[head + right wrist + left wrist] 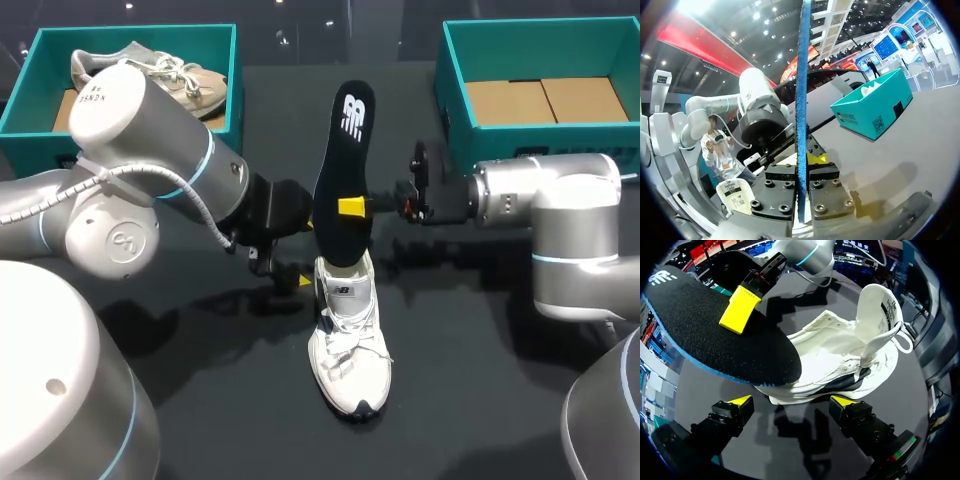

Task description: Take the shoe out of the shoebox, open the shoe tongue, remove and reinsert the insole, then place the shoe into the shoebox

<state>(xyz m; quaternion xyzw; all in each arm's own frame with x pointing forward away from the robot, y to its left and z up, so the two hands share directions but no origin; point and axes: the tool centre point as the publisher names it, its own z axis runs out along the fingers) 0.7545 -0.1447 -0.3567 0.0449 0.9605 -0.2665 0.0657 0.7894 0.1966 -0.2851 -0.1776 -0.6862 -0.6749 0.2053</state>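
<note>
The white sneaker point(348, 350) stood on its sole on the table point(480, 380), its toe toward the near edge and its long axis running from near edge to far edge. The left gripper point(792, 401) waited just beside the heel on the left side. Its fingers were spread and neither appeared to touch the shoe.

Over the heel opening the black insole point(345, 170) stood nearly upright — lower end at the collar, logo end topmost. Whether that end had entered the shoe could not be told. The right gripper point(352, 207) was clamped on the insole at mid-length, reaching in from the right.

Judgement: reinsertion required tilting the insole down along the shoe's axis, toward the toe — the left gripper was the nearer one for steadying the heel.

At the far right corner stood the empty shoebox point(452, 95). A second shoebox point(140, 30), holding a beige shoe point(195, 85), stood at the far left corner.
</note>
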